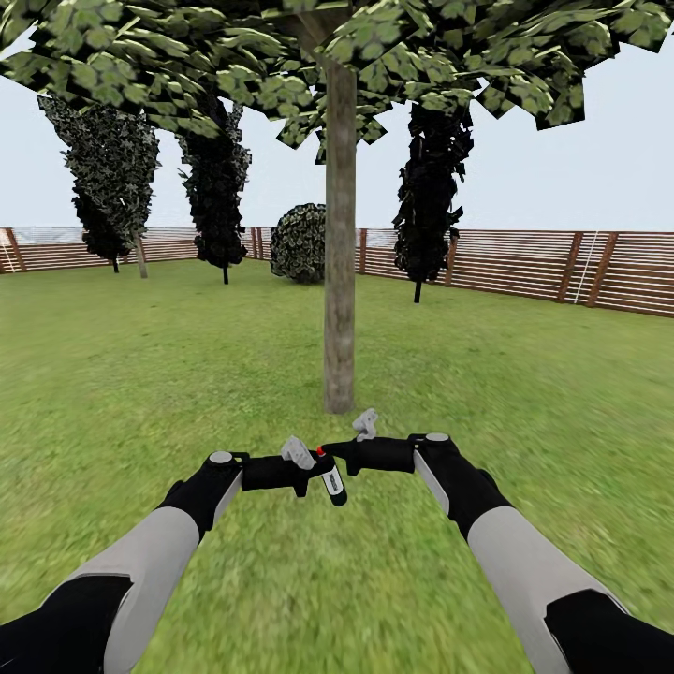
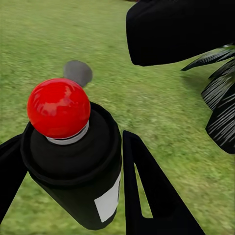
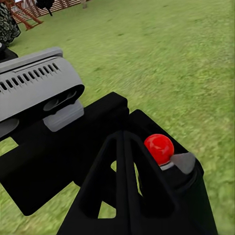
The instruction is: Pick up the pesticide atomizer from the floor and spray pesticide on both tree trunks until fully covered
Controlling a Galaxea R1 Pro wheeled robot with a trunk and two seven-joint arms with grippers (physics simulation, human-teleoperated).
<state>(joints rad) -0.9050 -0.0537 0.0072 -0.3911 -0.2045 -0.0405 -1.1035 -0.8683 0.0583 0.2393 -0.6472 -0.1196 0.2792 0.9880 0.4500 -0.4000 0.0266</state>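
Observation:
In the garden, one tree trunk (image 1: 340, 281) stands straight ahead on the lawn (image 1: 140, 356), its green canopy (image 1: 281, 56) overhead. No pesticide is in view. My left gripper (image 1: 304, 473) (image 2: 76, 142) is shut on the pesticide atomizer (image 1: 330, 479) (image 2: 83, 176), a black can with a red ball (image 2: 58, 107) on top. The can is held low in front of me, short of the trunk. My right gripper (image 1: 329, 453) (image 3: 123, 134) is shut, fingers together, its tip right beside the red ball (image 3: 159, 148).
A brown slat fence (image 1: 562, 271) rings the lawn. Dark cypress-like columns (image 1: 217, 178) (image 1: 431, 187) (image 1: 112, 178) and a round bush (image 1: 300, 243) stand along the far side. Open grass lies on both sides of the trunk.

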